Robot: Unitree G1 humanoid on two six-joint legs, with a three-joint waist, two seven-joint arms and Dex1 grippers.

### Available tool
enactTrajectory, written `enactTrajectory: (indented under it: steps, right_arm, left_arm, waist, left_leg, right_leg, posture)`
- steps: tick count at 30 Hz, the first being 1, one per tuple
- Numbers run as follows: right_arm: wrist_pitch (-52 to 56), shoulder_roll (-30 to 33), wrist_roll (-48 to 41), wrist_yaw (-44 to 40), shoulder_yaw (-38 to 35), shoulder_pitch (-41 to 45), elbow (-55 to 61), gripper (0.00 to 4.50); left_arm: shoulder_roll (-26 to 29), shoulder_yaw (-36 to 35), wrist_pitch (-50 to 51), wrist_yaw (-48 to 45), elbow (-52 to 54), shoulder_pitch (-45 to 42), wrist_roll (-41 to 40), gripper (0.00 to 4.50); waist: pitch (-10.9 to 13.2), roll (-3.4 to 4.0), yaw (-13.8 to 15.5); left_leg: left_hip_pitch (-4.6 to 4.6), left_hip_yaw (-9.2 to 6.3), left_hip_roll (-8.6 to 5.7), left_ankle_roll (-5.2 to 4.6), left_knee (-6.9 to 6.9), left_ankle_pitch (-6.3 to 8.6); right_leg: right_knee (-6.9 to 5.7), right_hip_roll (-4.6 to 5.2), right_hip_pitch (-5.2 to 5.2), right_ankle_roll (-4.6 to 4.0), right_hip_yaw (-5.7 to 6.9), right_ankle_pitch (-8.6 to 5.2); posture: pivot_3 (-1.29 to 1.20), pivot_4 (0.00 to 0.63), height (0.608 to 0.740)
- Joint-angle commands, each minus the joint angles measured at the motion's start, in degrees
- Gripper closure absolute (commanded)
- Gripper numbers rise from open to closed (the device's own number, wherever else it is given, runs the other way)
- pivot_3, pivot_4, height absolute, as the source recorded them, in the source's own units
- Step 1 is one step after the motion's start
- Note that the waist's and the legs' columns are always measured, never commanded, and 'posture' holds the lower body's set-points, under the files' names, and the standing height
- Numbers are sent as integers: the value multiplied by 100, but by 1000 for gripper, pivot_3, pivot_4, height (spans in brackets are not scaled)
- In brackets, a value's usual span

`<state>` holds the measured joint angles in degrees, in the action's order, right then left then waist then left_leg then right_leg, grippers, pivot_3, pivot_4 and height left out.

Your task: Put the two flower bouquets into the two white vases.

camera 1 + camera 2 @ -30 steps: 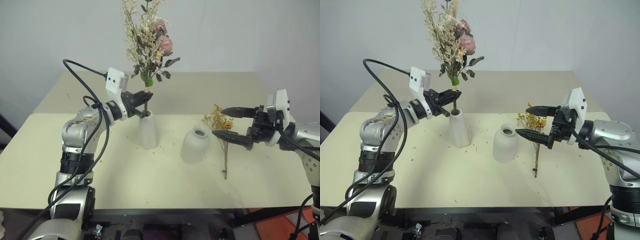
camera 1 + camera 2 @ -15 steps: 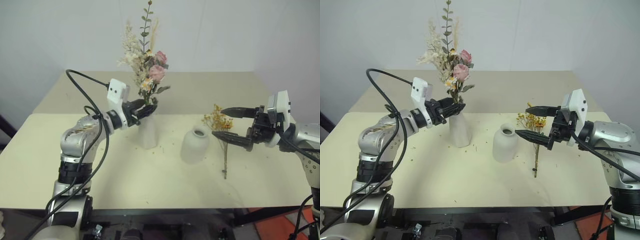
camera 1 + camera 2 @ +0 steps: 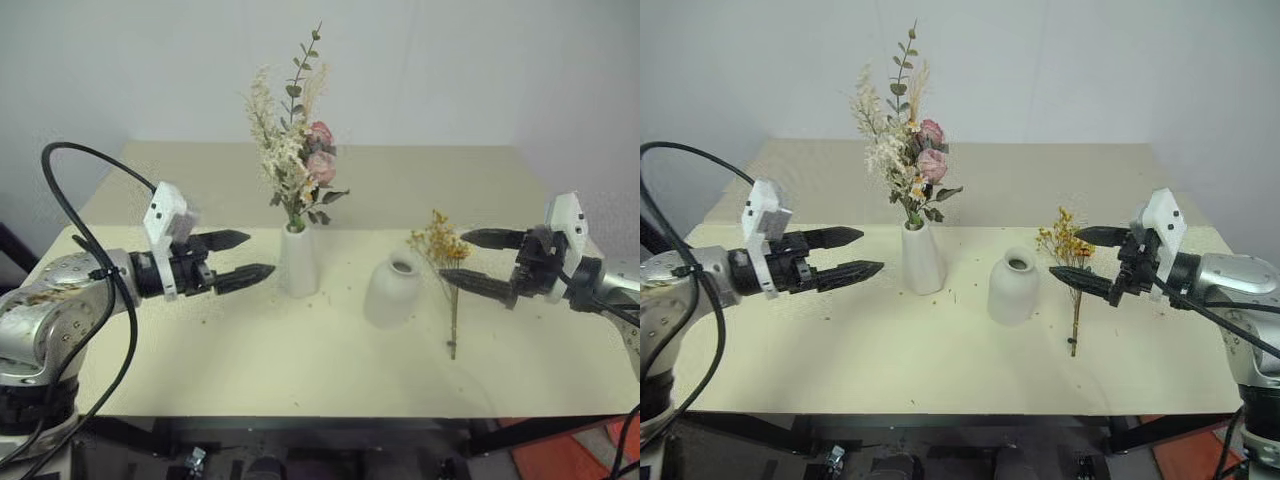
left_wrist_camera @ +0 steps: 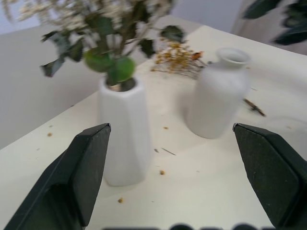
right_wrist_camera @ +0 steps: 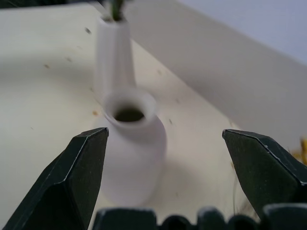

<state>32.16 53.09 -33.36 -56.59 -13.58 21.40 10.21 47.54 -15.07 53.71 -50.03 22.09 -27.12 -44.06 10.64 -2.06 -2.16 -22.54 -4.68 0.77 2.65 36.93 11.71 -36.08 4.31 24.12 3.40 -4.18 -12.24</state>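
The mixed dried bunch (image 3: 297,140) stood in the tall vase (image 3: 298,260) mid-tabletop, the yellow-orange bunch (image 3: 443,262) lay beside the squat vase (image 3: 392,291), and both the left gripper (image 3: 243,256) and the right gripper (image 3: 470,258) gaped wide, holding nothing.

A cream table (image 3: 250,370) is seen against a plain pale wall (image 3: 500,60). A seam is visible across the tabletop, level with the far third. Small brown crumbs (image 4: 162,171) are scattered over the near surface. An orange-red patch of floor (image 3: 570,455) is noted below the table's right corner.
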Motion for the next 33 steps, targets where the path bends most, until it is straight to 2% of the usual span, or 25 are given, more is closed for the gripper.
enactTrajectory:
  steps: [1,7,10,13,20,27,30,33]
  right_arm:
    - [1213,313,39,539,163,176,86,0]
    - [3879,306,-168,1285,812,1338,-92,0]
    - [5059,86,47,1664,1340,2304,-762,0]
    - [5680,-178,391,2000,1825,3083,-1622,0]
    - [5471,-511,1078,1888,3258,4128,-3368,0]
    - [4692,-956,1654,1396,3879,4576,-4751,0]
    - [4253,-1168,1917,1216,3994,4600,-5089,592]
    - [4018,-1273,2122,1073,3981,4634,-5302,1589]
  left_arm:
    - [110,-75,-325,-449,181,-106,-268,37]
    - [77,347,-504,-878,52,-501,-327,37]
    - [-27,605,-494,-979,-72,-852,-378,37]
    - [-110,788,-394,-1076,-150,-1129,-482,37]
    - [-150,1180,-240,-1159,-441,-1620,-388,37]
    - [-151,1321,-375,-1290,-513,-1702,-256,37]
    - [-150,1287,-383,-1189,-439,-1608,-222,0]
    - [-153,1257,-365,-1143,-397,-1565,-226,0]
  waist:
    - [0,0,-10]
    - [1,1,-60]
    - [1,1,-65]
    - [1,1,-49]
    - [2,2,-51]
    - [3,4,-84]
    - [3,4,-134]
    - [3,4,-178]
  left_leg:
    - [0,0,0,0,0,0]
    - [-1,2,2,0,-1,0]
    - [1,3,3,-1,-1,0]
    - [-5,2,3,-1,-2,0]
    - [-34,0,0,-5,-2,3]
    - [-32,0,1,-6,-3,3]
    - [-30,0,2,-6,-2,3]
    - [-29,-1,2,-5,-2,3]
  right_leg:
    - [0,0,0,0,0,0]
    - [-1,-2,5,-4,-2,-1]
    - [-1,-4,4,-4,-2,0]
    - [5,-4,6,-5,-1,0]
    - [11,0,27,-10,0,4]
    - [9,-2,28,-5,1,2]
    - [6,-5,28,-3,1,2]
    - [3,-4,27,-2,1,2]
  posture:
    - [0,150,740]
    - [0,150,740]
    - [0,150,740]
    - [0,150,740]
    - [0,150,740]
    - [0,150,740]
    - [0,150,740]
    - [0,150,740]
